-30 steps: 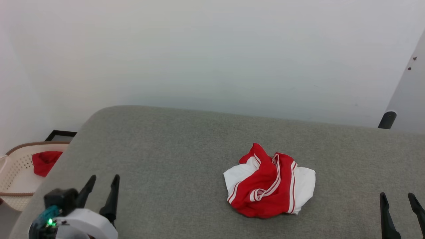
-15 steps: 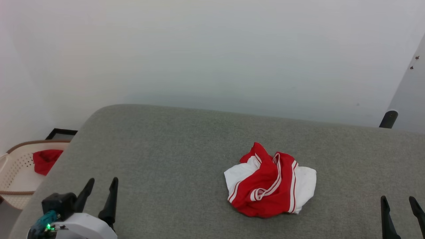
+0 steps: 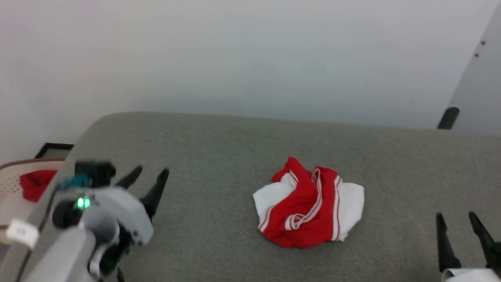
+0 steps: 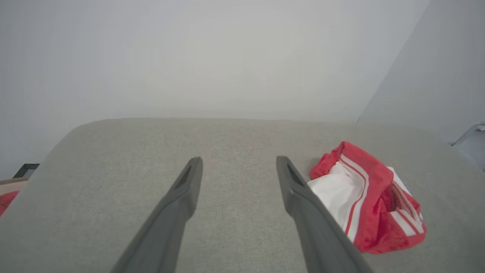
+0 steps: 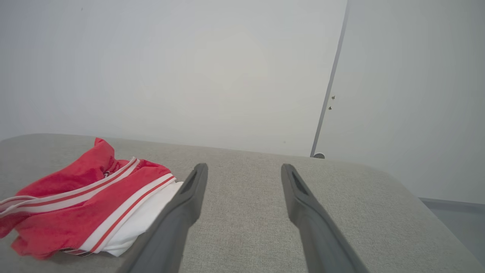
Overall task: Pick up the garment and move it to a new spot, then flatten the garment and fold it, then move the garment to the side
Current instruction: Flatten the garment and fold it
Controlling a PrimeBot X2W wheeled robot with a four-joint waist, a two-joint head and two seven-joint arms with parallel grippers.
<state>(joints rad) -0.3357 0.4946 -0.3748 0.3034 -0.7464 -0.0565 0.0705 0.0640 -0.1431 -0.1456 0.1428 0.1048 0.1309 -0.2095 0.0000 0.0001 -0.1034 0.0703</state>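
At the far left, a small red cloth (image 3: 33,183) lies in a pale basket (image 3: 9,184) beside the grey fabric-covered surface (image 3: 219,149). The robot's left hand (image 3: 152,170) hovers over the surface's left part, its two dark fingers spread wide and holding nothing. Right of centre, the garment (image 3: 309,207), red with white parts and striped trim, sits crumpled in a heap on the surface, apart from both hands. At the near right edge, the right hand (image 3: 455,215) also stands wide open and empty, fingers pointing toward the far white wall (image 3: 250,58).
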